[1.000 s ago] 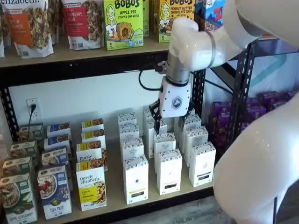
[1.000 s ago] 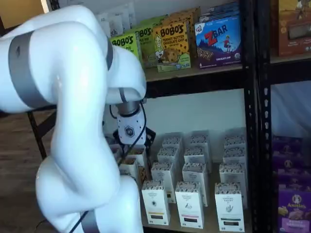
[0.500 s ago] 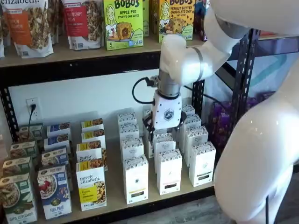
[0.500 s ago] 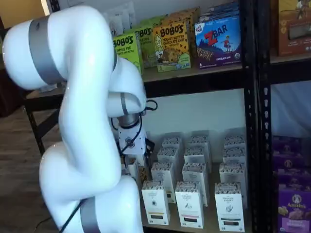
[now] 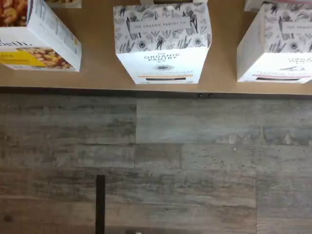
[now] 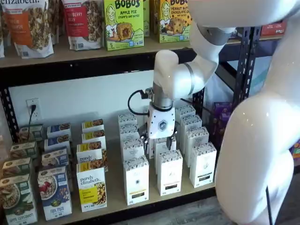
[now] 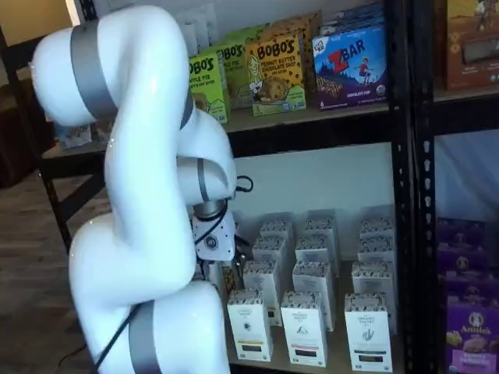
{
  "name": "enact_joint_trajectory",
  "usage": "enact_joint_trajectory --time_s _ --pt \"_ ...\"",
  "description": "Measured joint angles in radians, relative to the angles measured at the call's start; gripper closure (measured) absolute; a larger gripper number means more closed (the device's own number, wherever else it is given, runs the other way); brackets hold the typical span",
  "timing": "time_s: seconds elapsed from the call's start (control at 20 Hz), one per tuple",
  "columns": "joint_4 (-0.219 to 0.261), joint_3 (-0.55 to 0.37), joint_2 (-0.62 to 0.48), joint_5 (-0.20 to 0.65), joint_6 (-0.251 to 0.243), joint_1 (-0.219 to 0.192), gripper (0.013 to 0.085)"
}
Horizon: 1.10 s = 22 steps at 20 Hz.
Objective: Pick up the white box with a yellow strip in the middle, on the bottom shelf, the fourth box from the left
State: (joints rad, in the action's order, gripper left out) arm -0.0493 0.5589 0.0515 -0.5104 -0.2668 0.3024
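The white box (image 6: 136, 180) stands at the front of the bottom shelf (image 6: 115, 190), just right of a purely elizabeth box (image 6: 91, 187). It also shows in a shelf view as the leftmost front white box (image 7: 249, 323). From the wrist view I see the white box (image 5: 163, 41) from above, with a speckled top and a thin yellowish strip over a dark mark. My gripper (image 6: 157, 140) hangs over the rows of white cartons behind and slightly right of it. Its fingers stand open and hold nothing.
Like white cartons with a black strip (image 6: 169, 172) stand right beside the target and in rows behind it. Cereal boxes (image 6: 54, 192) fill the shelf's left. The upper board (image 6: 70, 54) carries Bobo's boxes. Purple boxes (image 7: 472, 327) sit in the rack at right. The wood floor (image 5: 156, 161) lies below the shelf edge.
The arm has swung left and lower, bringing the gripper down from above the back rows toward the nearer white cartons. Nothing was taken hold of.
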Motion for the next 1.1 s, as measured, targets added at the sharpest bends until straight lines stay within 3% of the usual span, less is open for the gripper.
enact_joint_trajectory --time_s 0.35,0.55,0.85,1.0,1.1 --pt "0.049 0.034 -0.105 0.063 -0.052 0.01 0.013" --pt "0.107 0.05 -0.174 0.119 -0.103 0.009 0.013" --pt "0.16 0.074 -0.273 0.203 -0.142 -0.004 0.013" --pt "0.206 0.088 -0.311 0.233 -0.178 -0.012 0.013" --pt "0.266 0.105 -0.347 0.26 -0.228 -0.021 0.013"
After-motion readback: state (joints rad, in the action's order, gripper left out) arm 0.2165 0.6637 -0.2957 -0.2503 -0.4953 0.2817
